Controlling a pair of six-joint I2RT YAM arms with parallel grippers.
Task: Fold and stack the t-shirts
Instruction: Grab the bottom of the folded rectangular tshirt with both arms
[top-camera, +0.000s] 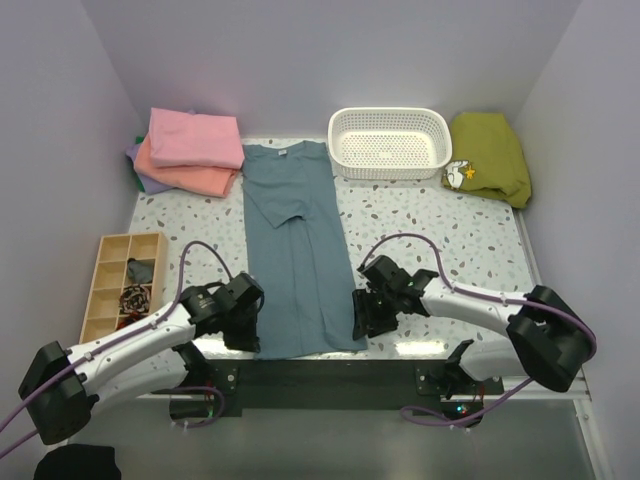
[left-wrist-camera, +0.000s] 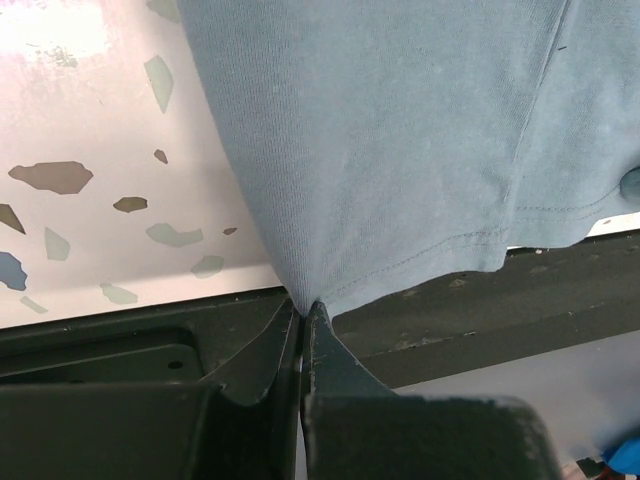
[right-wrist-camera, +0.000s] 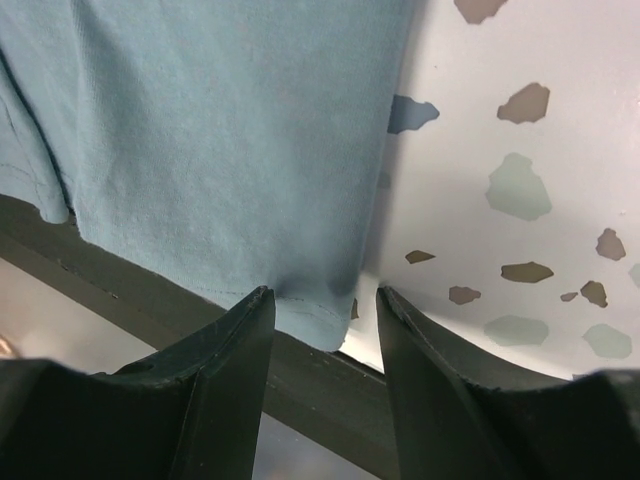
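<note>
T-shirt (top-camera: 295, 260) hem at near table (top-camera: 460, 250) edge

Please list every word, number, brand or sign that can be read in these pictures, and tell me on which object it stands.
No text can be read in any view.
White neck label on the blue-grey t-shirt: too small to read.
Print on the olive garment: a small white and yellow picture, no legible letters.

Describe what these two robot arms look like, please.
The left arm and right arm have white tubular links with bulky black joints; a thin purple cable loops along each. The left end effector and right end effector each have two black tapered fingers.
</note>
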